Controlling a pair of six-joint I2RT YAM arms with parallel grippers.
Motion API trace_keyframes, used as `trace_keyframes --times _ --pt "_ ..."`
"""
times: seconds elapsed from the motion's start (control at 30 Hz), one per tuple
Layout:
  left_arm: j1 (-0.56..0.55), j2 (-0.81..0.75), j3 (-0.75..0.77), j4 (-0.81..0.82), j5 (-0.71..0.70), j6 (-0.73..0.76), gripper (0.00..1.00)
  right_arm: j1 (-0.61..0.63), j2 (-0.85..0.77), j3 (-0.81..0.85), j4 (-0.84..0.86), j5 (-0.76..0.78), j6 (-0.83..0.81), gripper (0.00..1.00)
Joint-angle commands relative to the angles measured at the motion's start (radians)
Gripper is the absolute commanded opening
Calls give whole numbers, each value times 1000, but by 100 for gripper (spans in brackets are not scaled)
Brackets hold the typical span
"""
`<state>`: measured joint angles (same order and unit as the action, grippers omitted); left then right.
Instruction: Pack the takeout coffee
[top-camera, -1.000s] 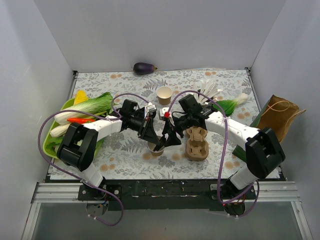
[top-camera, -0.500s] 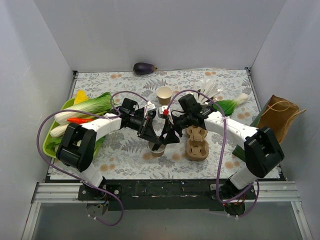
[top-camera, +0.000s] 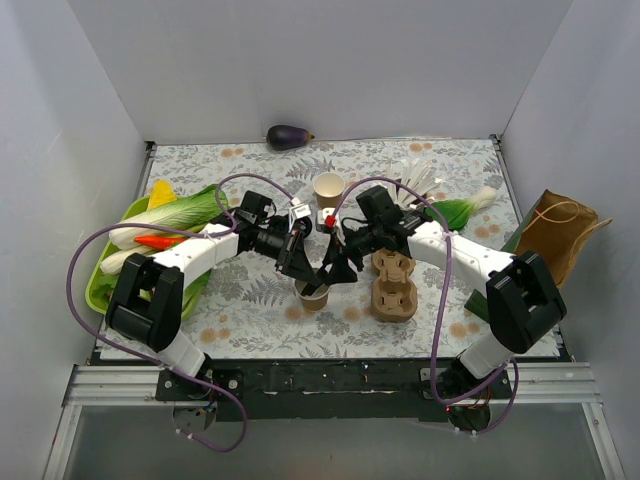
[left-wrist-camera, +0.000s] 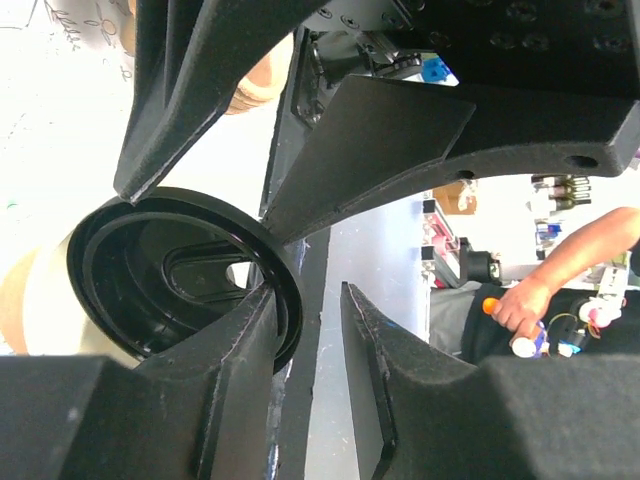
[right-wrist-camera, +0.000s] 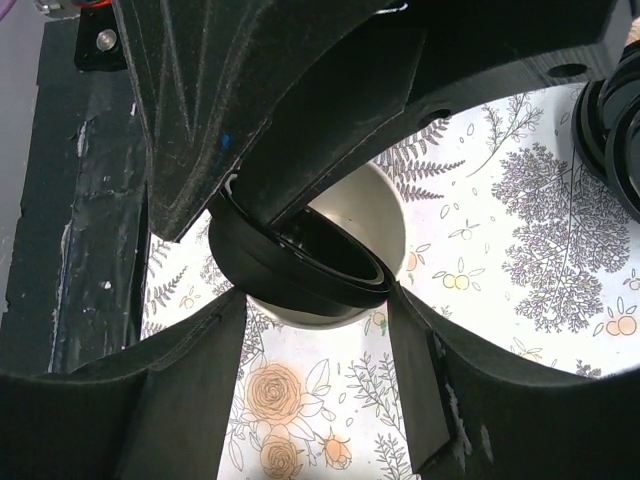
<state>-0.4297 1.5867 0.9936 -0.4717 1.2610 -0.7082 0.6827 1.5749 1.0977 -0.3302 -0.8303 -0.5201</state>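
Small tan paper takeout coffee cup (top-camera: 314, 300) stood upright on the floral-patterned tabletop (top-camera: 240, 315), centre-front, just left of the tan moulded-pulp cup carrier (top-camera: 393, 287), with both arms meeting over it. Round black plastic lid (right-wrist-camera: 300, 262) sat tilted over the cup's white mouth, not seated flat. Right arm's fingers (right-wrist-camera: 415, 370) were closed onto the lid, one tip on each side of its rim, with the cup directly below them. Left arm's fingers (left-wrist-camera: 240, 370) stood a little apart with the lid's rim between them. The lid reached into that gap, its rim by the inner face of one finger. Counts: two tan paper cups, this one plus a lidless tan cup (top-camera: 328, 188) further back, well apart. One lid on the cup, plus a stack of loose black lids (right-wrist-camera: 612, 130) near it, number not readable. One cup carrier. One purple eggplant (top-camera: 288, 137) at the back edge. One brown paper bag (top-camera: 558, 230) at the right. One green tray (top-camera: 97, 290) of vegetables at the left.
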Motion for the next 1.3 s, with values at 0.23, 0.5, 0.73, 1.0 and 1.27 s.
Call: trace_keyframes --times 0.23,0.5,0.73,1.0,1.27 --pt "13 -91 48 -41 -89 93 31 26 17 71 36 -62 61 63" --pt "14 -113 43 -44 -251 107 31 35 31 80 36 -50 68 64" --pt "16 -125 51 -31 -347 113 31 37 31 76 48 -39 83 66" --pt "16 -131 57 -50 -324 125 31 37 30 74 53 -41 92 68" --pt "16 -165 14 -51 -354 119 31 37 34 76 57 -29 101 69"
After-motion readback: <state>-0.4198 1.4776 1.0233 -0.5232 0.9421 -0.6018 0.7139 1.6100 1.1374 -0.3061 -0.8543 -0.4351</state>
